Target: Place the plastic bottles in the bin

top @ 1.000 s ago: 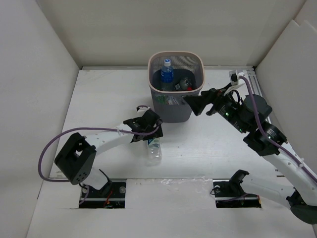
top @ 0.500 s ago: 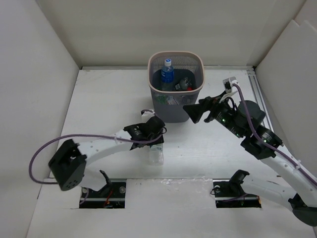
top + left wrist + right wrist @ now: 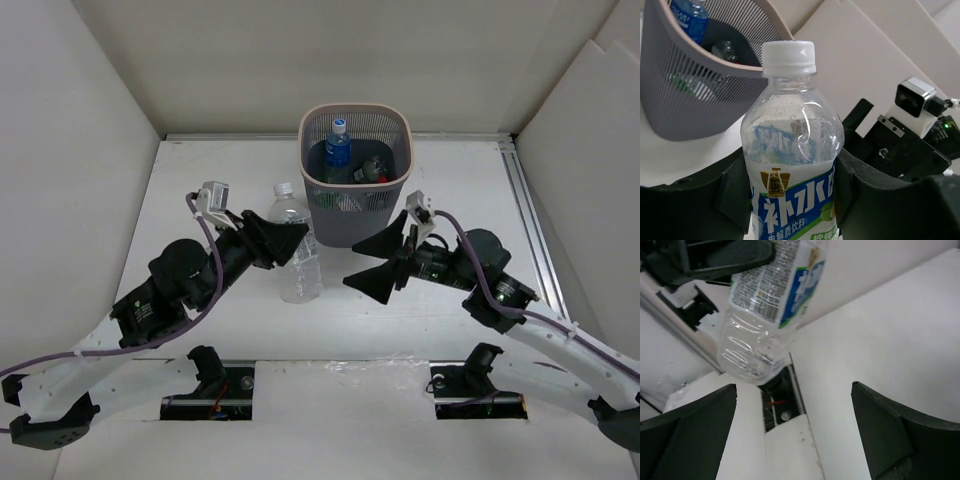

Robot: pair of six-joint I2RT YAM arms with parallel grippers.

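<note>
The left end effector (image 3: 283,236) is clamped on the label of the white-capped clear bottle (image 3: 300,272), carried off the bench cap-end up, with the bin (image 3: 305,150) just beyond and to its right, while the right end effector (image 3: 352,266) gapes wide, empty.

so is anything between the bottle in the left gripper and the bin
Nothing visible. The bottle, held in the left gripper, is just left of the bin; only the bin's own rim has to be cleared. The open right gripper is off to the front right.
</note>
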